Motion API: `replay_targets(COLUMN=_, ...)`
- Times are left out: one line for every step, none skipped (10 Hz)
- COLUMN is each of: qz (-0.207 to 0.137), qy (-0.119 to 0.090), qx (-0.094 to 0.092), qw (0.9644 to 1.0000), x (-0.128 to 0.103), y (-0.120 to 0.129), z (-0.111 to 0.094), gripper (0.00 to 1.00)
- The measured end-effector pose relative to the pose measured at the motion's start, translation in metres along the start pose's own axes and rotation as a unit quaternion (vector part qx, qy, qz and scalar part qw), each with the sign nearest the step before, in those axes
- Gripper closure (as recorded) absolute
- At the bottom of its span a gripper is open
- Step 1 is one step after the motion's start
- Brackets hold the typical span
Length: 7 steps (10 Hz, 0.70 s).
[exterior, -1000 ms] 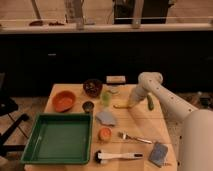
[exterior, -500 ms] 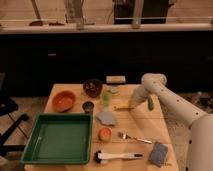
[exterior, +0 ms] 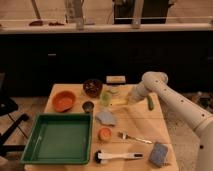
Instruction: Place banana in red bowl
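Observation:
The banana [exterior: 119, 102] is small and yellow and is held up off the wooden table [exterior: 135, 122], right of centre near the back. My gripper [exterior: 131, 99] is low over the table at the banana's right end, with the white arm [exterior: 170, 97] coming in from the right. It holds the banana. The red bowl [exterior: 63, 100] is round, orange-red and empty, and stands at the table's left, well apart from the gripper.
Between banana and red bowl stand a maroon bowl [exterior: 92, 87], a small dark cup [exterior: 88, 106] and a green object [exterior: 105, 97]. A green vegetable [exterior: 150, 103] lies right of the gripper. A green tray [exterior: 60, 137], grey cloth [exterior: 106, 117], fork [exterior: 132, 137], brush [exterior: 117, 156] and blue sponge [exterior: 159, 152] lie in front.
The arm has shifted slightly and the gripper has risen a little by the banana's right end. The banana has been lifted and the other objects have not moved.

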Motion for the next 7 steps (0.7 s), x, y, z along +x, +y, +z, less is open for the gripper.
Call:
replay_targets(qz=-0.009, qy=-0.003, qx=0.008, qw=0.9999, x=-0.008, y=-0.005, z=-0.004, gripper=1.0)
replay_targets(qz=-0.024, qy=-0.006, qx=0.019, qw=0.9995, x=-0.02, y=-0.011, z=-0.009, gripper=1.0)
replay_targets(qz=-0.035, qy=-0.006, qx=0.028, qw=0.999, x=-0.028, y=-0.015, z=-0.013, gripper=1.0)
replay_targets(qz=-0.046, qy=-0.006, qx=0.037, qw=0.9983, x=-0.037, y=-0.02, z=-0.018, gripper=1.0)
replay_targets(qz=-0.055, qy=-0.005, qx=0.043, qw=0.9976, x=-0.043, y=-0.023, z=-0.021, gripper=1.0)
replay_targets(qz=-0.067, qy=-0.005, qx=0.052, qw=0.9964, x=-0.051, y=-0.027, z=-0.028, gripper=1.0)
replay_targets(qz=-0.075, qy=-0.005, qx=0.058, qw=0.9955, x=-0.056, y=-0.03, z=-0.032, gripper=1.0)
